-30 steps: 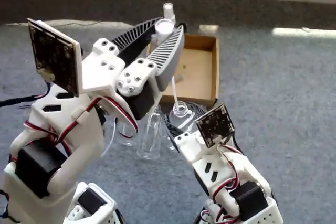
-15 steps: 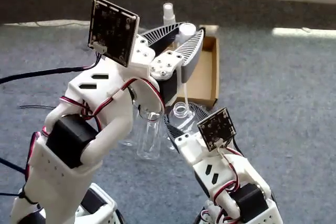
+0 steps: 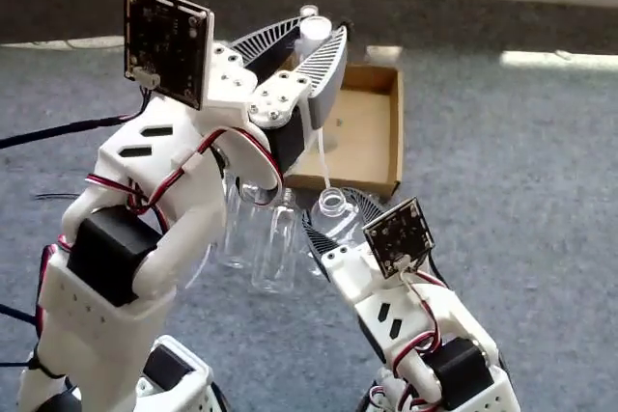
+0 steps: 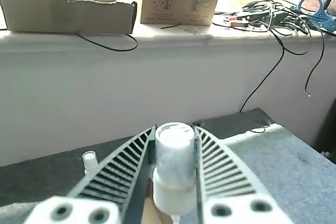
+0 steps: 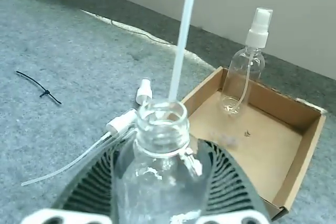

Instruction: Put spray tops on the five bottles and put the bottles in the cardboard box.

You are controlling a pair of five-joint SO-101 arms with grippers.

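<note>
High view: right gripper point(image 3: 333, 226) grips an open bottle point(image 3: 333, 206) upright, just before the cardboard box point(image 3: 372, 137). Left gripper point(image 3: 314, 34), clamped on a spray top point(image 3: 310, 38), has swung leftward, its tube point(image 3: 320, 156) dangling over the bottle's mouth. Beyond, a capped bottle point(image 5: 244, 72) stands in the box.

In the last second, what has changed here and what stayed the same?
The left gripper, shut on the spray top, swung sideways over the cardboard box, then came back and rose slightly; its tube now hangs at the mouth of the open bottle. The right gripper kept holding that bottle still, and the box stayed put.
</note>
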